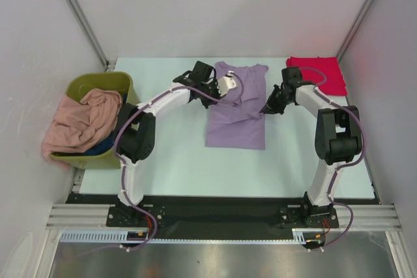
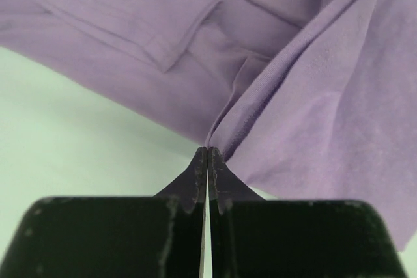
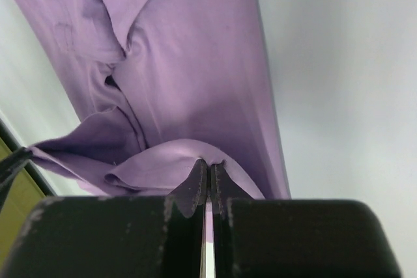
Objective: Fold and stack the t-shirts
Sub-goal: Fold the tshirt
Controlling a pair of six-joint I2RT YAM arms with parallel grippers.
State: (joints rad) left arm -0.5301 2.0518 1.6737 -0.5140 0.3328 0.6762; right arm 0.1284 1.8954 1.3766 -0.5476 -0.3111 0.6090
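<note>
A lavender-purple t-shirt (image 1: 236,122) lies in the middle of the table, partly folded. My left gripper (image 1: 229,86) is shut on its cloth near the upper left; in the left wrist view the pinched fold (image 2: 260,115) rises from the gripper (image 2: 208,151). My right gripper (image 1: 266,110) is shut on the shirt's right edge, and the right wrist view shows the hem (image 3: 176,154) pinched at the gripper (image 3: 209,163). A bright red t-shirt (image 1: 320,73) lies folded at the far right corner. A salmon-pink t-shirt (image 1: 85,122) drapes over the bin, with dark blue cloth (image 1: 104,146) under it.
An olive-green plastic bin (image 1: 104,84) stands at the left edge of the table. White walls with metal frame posts close in the table on the left, back and right. Both arm bases sit on the black rail (image 1: 221,208) at the near edge.
</note>
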